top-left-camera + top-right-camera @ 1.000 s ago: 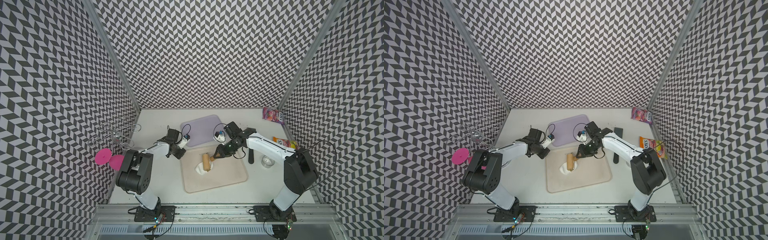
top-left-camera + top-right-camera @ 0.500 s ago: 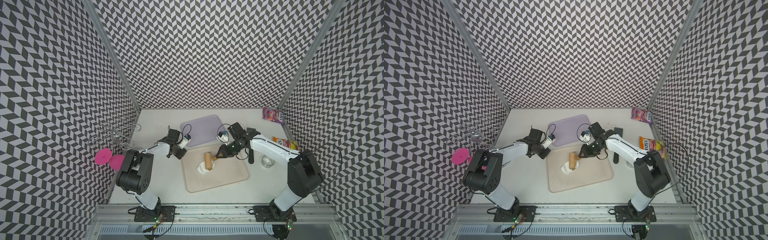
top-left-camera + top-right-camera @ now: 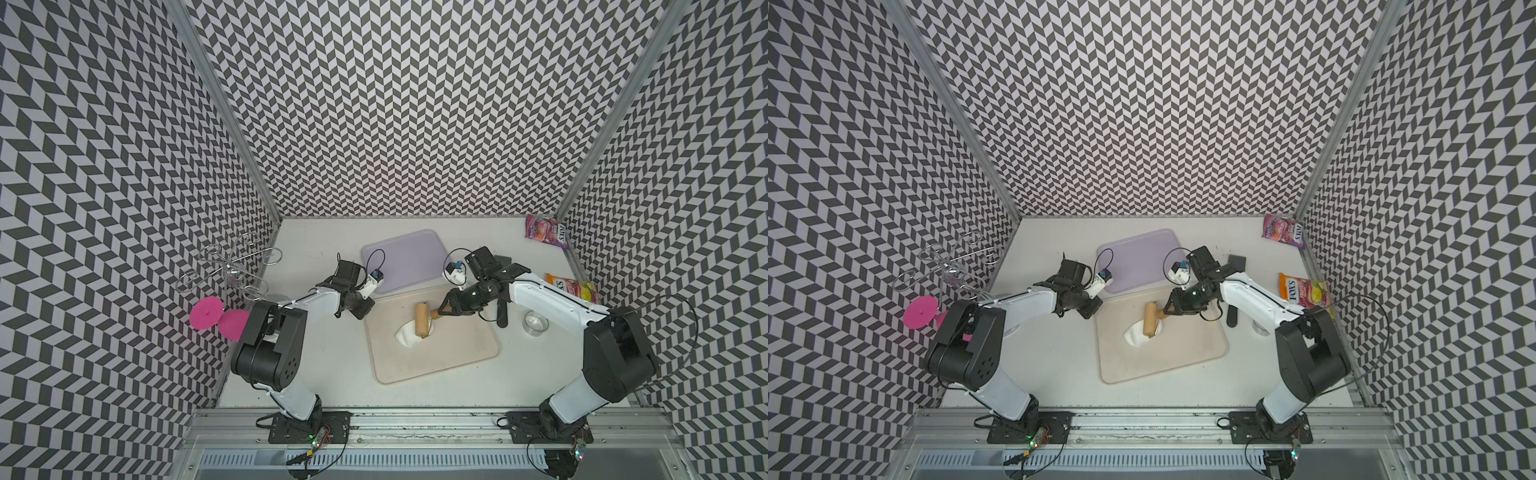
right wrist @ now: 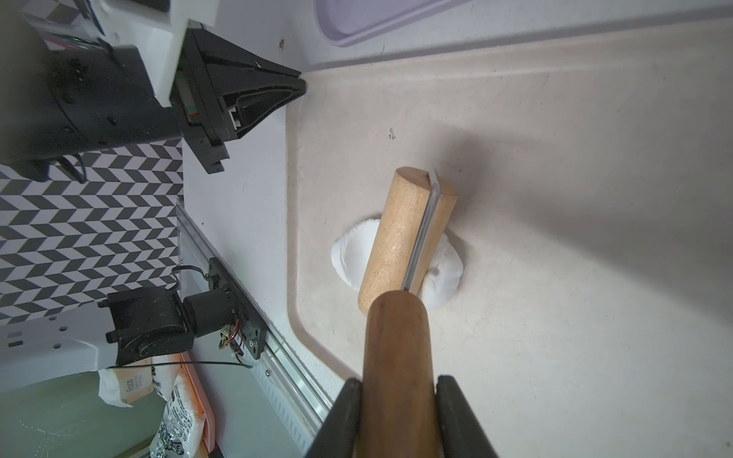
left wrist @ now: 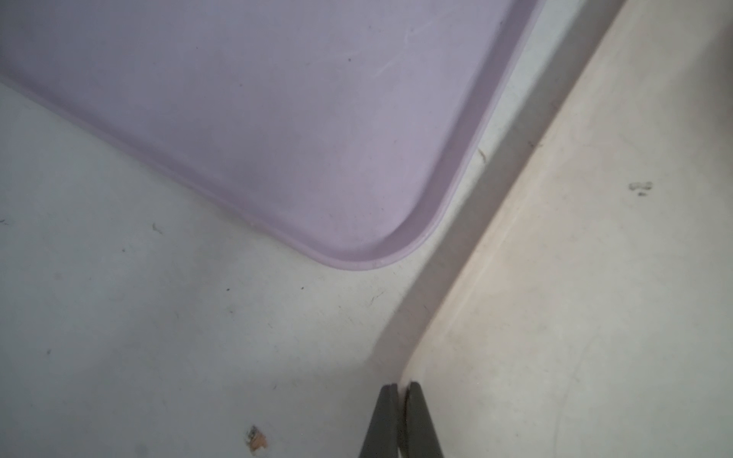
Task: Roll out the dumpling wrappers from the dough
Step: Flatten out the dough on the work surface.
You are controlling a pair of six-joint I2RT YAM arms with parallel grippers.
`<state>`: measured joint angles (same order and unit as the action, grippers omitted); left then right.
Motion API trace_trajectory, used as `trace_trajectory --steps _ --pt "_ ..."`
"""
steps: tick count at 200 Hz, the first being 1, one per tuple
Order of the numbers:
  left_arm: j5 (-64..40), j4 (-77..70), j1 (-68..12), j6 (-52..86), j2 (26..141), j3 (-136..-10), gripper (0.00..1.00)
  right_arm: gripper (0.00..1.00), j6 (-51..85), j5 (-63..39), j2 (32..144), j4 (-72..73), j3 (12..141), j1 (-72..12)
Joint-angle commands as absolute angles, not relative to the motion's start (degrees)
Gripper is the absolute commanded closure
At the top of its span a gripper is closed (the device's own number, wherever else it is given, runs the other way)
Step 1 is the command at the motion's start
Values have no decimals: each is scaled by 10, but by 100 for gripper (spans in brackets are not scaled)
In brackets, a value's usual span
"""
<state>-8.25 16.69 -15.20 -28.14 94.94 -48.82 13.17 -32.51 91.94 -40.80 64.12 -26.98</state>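
Tray: a shallow lilac tray (image 3: 399, 257) with rounded corners and a low raised rim is laid flat on the white table (image 3: 324, 374), just behind the board. Its smooth, faintly scratched floor is shown in the left wrist view (image 5: 277, 119).
Board: a beige rectangular board (image 3: 457, 353) with rounded corners and a slight rim is set askew on the table. The dough and the roller are carried on it.
Dish: a small clear round dish (image 3: 536, 323) is stood beside the board, near the right arm. Its contents cannot be told.
Dough: the dough (image 3: 404, 336) is seen as a soft white, partly flattened lump with an uneven outline. It lies on the part of the board toward the left arm, under the roller, and spreads out on both sides of the drum (image 4: 351, 253).
Roller: the roller (image 3: 422, 322), a pale wooden cylinder, is laid across the dough. It is joined by a thin metal bracket to a darker, rounded wooden handle (image 4: 396, 349).
Right tool: the right tool (image 4: 398, 380) is clamped on the handle, one dark finger on each side. The arm is stretched low over the board's far edge, with the wrist angled down.
Left tool: the fingers of the left tool (image 5: 401, 386) are pressed together, with the tips at the board's corner nearest the tray. Whether the rim is pinched cannot be told. The forearm is held low and nearly level.
Edges: two bright snack packets (image 3: 546, 230) are laid by the right wall, and a wire rack (image 3: 232, 266) is seen at the left wall.
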Motion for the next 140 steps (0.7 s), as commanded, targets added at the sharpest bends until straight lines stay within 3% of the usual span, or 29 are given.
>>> trace_trajectory --steps 1,140 --pt "2 236 -132 -328 981 -443 100 100 137 -122 930 -481 610 -238" --pt "6 229 -107 -330 982 -435 100 100 163 -84 892 -506 575 -236"
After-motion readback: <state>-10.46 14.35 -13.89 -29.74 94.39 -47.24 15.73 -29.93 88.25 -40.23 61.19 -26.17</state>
